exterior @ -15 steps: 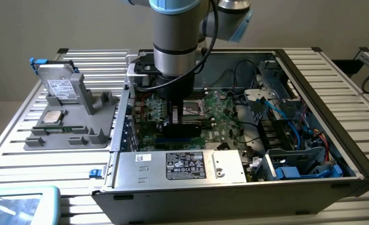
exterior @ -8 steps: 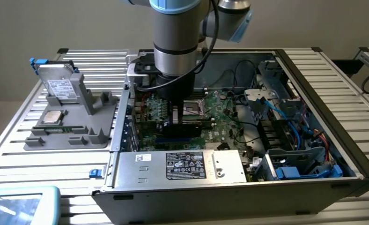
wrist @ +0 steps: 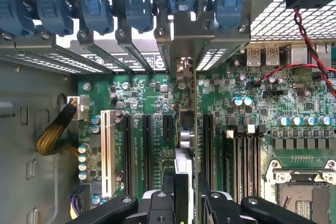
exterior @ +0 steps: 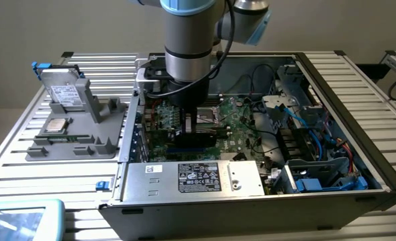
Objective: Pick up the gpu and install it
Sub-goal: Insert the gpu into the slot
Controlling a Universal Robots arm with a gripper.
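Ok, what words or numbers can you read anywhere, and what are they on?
Black label on the silver power supply box: too small to read.
White label on the hard drive: too blurred to read.
White print on the green motherboard: too small to read.
So no text can be read.

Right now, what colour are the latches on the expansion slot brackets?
The latches are blue, clearest in the wrist view.

Robotics lab: open computer case on slatted aluminium workbench.
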